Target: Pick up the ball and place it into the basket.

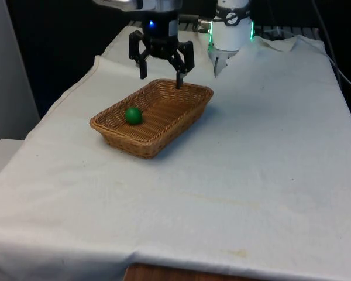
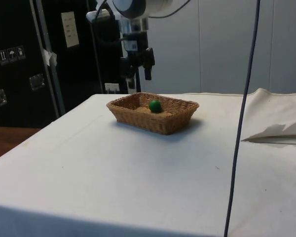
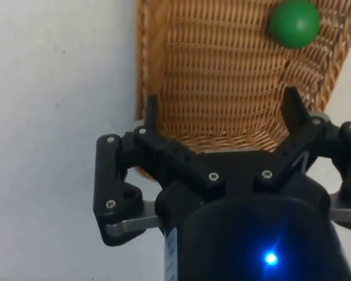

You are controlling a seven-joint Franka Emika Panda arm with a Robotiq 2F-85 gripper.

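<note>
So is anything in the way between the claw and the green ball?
Nothing visible is. The ball already lies inside the basket, and the open, empty claw hangs in the air above the basket's far end.

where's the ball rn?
The green ball lies inside the wicker basket, toward the front view's left end of it. The open pincer hangs above the basket's far rim, apart from the ball.

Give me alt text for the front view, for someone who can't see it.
A green ball lies inside a wicker basket on a white cloth-covered table. The black gripper hangs open and empty above the basket's far end.
</note>
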